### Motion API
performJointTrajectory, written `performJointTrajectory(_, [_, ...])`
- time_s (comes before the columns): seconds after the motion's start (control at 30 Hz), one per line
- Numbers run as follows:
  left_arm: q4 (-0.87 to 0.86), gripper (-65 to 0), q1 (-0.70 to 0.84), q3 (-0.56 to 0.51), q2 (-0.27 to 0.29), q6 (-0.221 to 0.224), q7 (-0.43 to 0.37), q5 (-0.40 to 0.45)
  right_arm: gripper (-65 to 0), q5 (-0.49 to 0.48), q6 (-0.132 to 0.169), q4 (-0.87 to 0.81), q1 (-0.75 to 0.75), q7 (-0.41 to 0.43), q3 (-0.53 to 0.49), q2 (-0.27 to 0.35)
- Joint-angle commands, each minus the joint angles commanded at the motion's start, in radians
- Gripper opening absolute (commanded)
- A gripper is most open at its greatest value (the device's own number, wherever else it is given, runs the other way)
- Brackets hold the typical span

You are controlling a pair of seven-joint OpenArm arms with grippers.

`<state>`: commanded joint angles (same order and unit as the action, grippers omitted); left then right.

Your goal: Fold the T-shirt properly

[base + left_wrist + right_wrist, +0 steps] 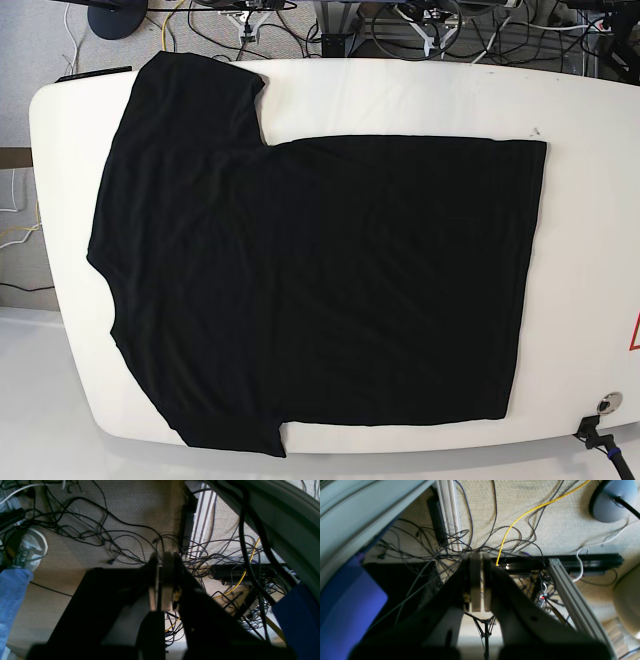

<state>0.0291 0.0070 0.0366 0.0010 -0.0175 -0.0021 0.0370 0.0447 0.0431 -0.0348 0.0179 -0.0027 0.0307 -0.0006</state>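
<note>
1. Left end effector (160, 580): in the left wrist view we see its two pads pressed together with nothing between them, hanging over the floor and a tangle of cables (105, 537), clear of the bench.
2. Right end effector (480, 582): in the right wrist view its pads likewise stand closed and empty, above the floor beside an aluminium rail (572, 597). Neither arm appears in the base view.
3. T-shirt (330, 290): one black garment lies spread flat on the white bench (590, 200), collar end to the left, hem to the right, one sleeve at the far left corner and the other at the near left edge. The cloth is faintly wrinkled and covers most of the bench.
4. Step in hand, as we judge it: the fold has not begun; both arms must first come over the bench. We advise opening each end effector before descent, pinching a single layer at matched points on one long edge, and lifting both together so the cloth carries over evenly.
5. Count: one T-shirt, one bench, two end effectors, two sleeves.
</note>
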Motion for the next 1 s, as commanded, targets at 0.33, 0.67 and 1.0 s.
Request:
performJointTrajectory(0.33, [-0.004,-62.3,-0.004,-0.002,-0.002,0.003,0.003,0.008,-61.8,0.000,-0.010,-0.007,-0.001,0.007,-0.001,0.000])
performJointTrajectory(0.67, [-0.004,-62.3,0.000,-0.002,-0.003,0.002,0.002,0.005,-61.8,0.002,-0.008,-0.005,0.001,0.006,-0.001,0.001])
performJointTrajectory(1.0, [0.009,-62.1,0.001,-0.002,0.001,-0.004,0.001,-0.001,-62.3,0.003,0.002,0.001,-0.003,0.010,-0.005,-0.003])
